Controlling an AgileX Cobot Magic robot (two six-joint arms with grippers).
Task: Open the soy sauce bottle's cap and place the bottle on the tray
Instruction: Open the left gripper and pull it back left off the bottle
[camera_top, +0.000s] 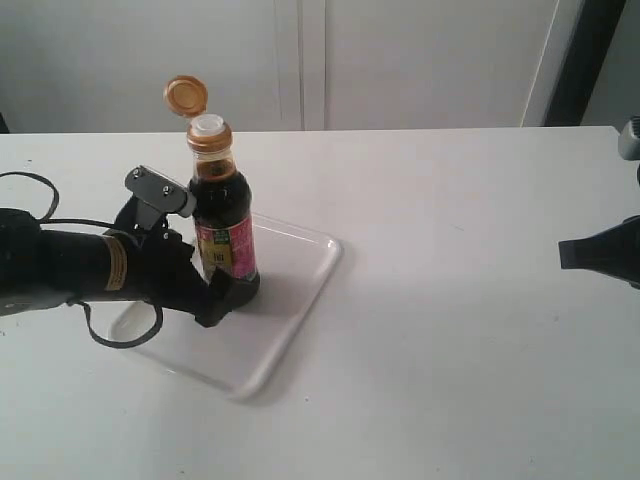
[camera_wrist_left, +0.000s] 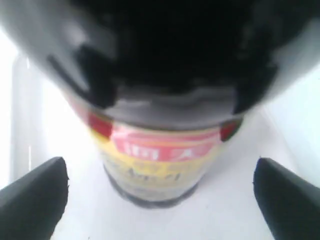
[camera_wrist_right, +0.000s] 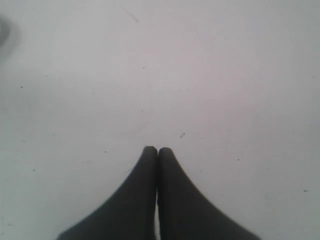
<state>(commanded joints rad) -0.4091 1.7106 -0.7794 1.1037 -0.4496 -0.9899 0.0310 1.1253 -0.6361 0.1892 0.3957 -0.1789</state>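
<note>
The soy sauce bottle stands upright on the white tray, near the tray's middle. Its orange-brown cap is flipped back on its hinge, so the white spout shows. My left gripper is open around the bottle's lower body. In the left wrist view the labelled bottle stands between the two fingers, with a clear gap on each side. My right gripper hangs shut and empty over the table at the far right, and its fingertips are pressed together.
A black cable loops from the left arm over the tray's left edge. The white table spreads between the tray and the right arm. A white wall lies behind.
</note>
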